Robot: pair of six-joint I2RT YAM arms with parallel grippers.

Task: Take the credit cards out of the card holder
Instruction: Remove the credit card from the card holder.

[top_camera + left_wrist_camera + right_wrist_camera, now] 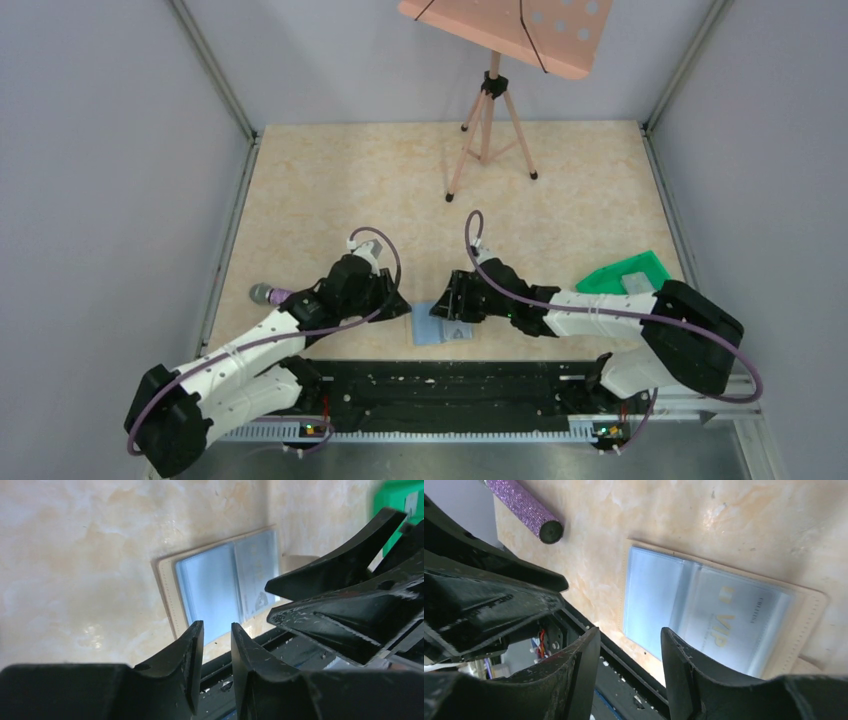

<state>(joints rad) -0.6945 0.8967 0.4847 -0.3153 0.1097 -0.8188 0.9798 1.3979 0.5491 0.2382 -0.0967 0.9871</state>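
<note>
The card holder [440, 326] lies open and flat near the table's front edge, with two light-blue panels inside a beige border. It also shows in the left wrist view [210, 587] and the right wrist view [659, 600]. A pale credit card [729, 620] with gold "VIP" lettering sits inside its right panel. My left gripper [404, 308] is at the holder's left edge, its tips [217, 626] a small gap apart and empty. My right gripper [442, 303] hovers over the holder's right side, open and empty [630, 631].
A green plastic tray [612, 274] sits at the right with a pale grey rectangle [637, 284] in it. A purple microphone [266, 294] lies at the left [521, 506]. A tripod stand [488, 128] is at the back. The black base rail [450, 385] runs along the front edge.
</note>
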